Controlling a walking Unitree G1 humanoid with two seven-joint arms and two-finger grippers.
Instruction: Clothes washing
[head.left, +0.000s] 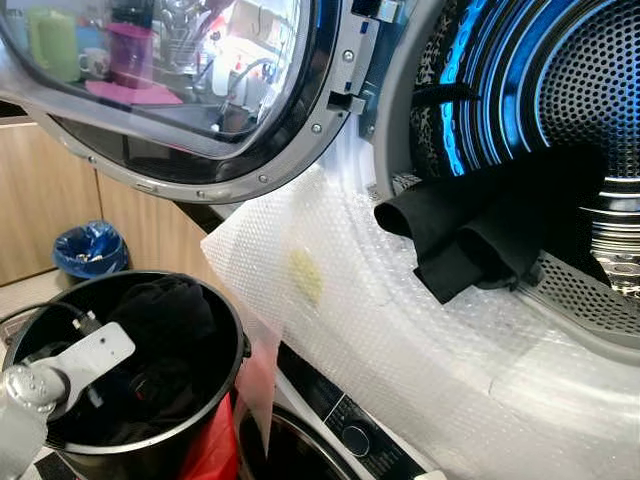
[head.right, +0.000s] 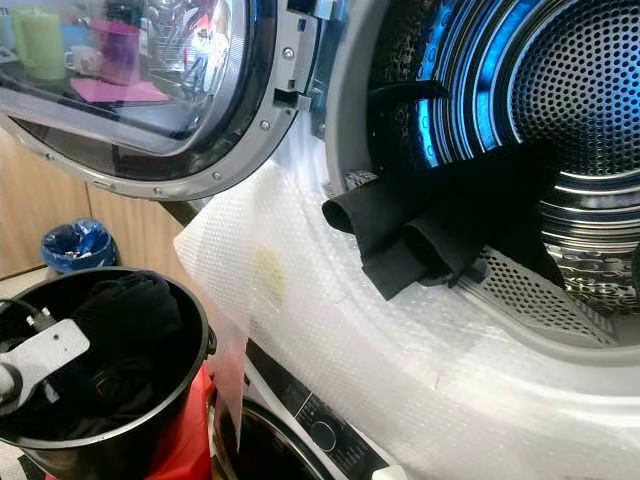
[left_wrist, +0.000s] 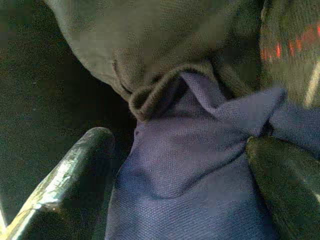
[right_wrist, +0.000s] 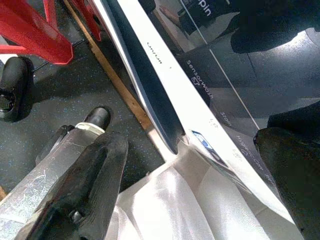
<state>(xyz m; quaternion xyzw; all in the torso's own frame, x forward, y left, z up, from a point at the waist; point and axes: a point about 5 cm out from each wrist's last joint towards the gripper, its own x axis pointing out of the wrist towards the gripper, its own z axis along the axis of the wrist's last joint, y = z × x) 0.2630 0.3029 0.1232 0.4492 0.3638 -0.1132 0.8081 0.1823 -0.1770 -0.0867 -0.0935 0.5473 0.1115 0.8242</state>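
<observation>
A black garment (head.left: 480, 230) hangs over the lip of the open washer drum (head.left: 590, 100), half inside it. At lower left a black bucket (head.left: 150, 455) holds dark clothes (head.left: 165, 320). My left arm (head.left: 60, 375) reaches down into that bucket. In the left wrist view my left gripper (left_wrist: 175, 185) is open, its fingers (left_wrist: 65, 175) either side of a blue cloth (left_wrist: 190, 160) that lies under a dark grey garment (left_wrist: 150, 50). My right gripper (right_wrist: 195, 180) is open and holds nothing, low in front of the machine's white front panel (right_wrist: 165, 75).
The round glass door (head.left: 200, 90) stands open to the left above the bucket. Bubble wrap (head.left: 400, 330) covers the machine front below the drum. A control dial (head.left: 355, 438) sits lower down. A blue-lined bin (head.left: 90, 250) stands by wooden cabinets. A red frame (right_wrist: 35, 30) stands on the floor.
</observation>
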